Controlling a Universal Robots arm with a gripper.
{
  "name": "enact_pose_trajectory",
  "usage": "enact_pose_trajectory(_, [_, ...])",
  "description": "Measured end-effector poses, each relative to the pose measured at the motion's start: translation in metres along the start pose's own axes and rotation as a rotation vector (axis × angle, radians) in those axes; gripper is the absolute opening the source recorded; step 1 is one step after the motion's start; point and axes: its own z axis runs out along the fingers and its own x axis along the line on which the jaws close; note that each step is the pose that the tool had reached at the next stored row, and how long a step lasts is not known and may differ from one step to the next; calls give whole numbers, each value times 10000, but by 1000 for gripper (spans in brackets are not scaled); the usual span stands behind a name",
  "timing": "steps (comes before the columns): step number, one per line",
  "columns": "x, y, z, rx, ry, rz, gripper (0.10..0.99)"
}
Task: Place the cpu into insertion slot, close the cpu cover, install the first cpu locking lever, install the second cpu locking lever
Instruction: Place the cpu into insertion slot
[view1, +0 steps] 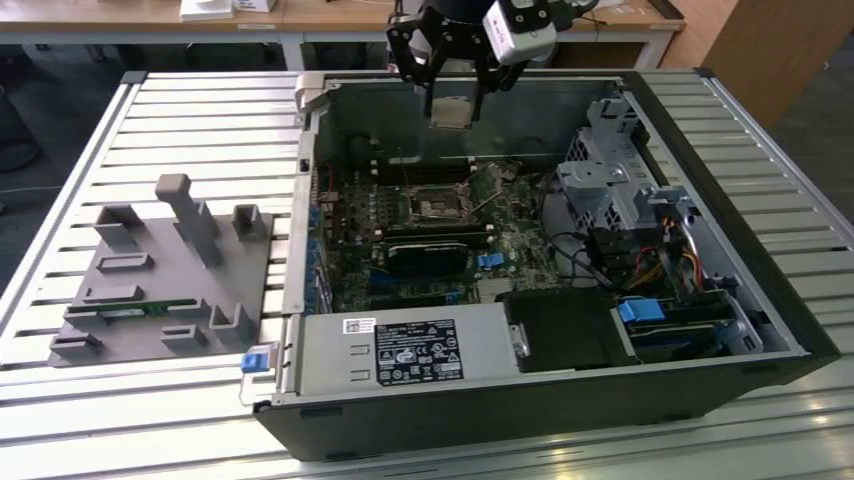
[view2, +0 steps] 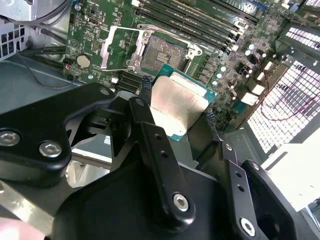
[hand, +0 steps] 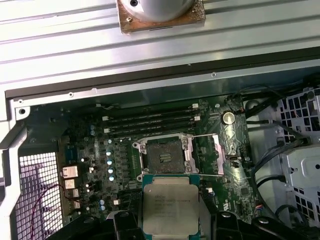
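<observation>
- the tool (view1: 454, 106) is clamped on the cpu (view2: 176, 105). one of its dark fingers (view2: 145, 86) presses on each of two opposite edges, so the chip hangs flat with its faces free.
- holding it by the edges looks deliberate: nothing touches the underside, and the chip can go down level into the socket.
- the cpu hangs in the air above the open computer case (view1: 747, 330), over its far part. it is well clear of the green circuit board (view2: 95, 20) and not yet in the socket.
- the insertion slot (hand: 164, 156) lies bare on the board, near the middle of the case in the exterior view. in the first wrist view the chip sits clearly off to one side of it.
- the cpu cover (view2: 107, 49) is swung open to one side of the socket, a thin silvery frame with a cut-out middle, so it leaves the way in clear.
- the cpu is a small flat square with a dull silver-grey metal top. a green border shows around that top, and there is faint print on it.
- the case lies on its side on a slatted metal desk (view1: 200, 110). a grey fixture (view1: 160, 280) stands on the desk at the exterior view's left, well apart from the work.
</observation>
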Motion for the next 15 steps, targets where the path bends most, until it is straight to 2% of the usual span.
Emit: enact_pose_trajectory(15, [0, 0, 0, -8, -40, 453, 537])
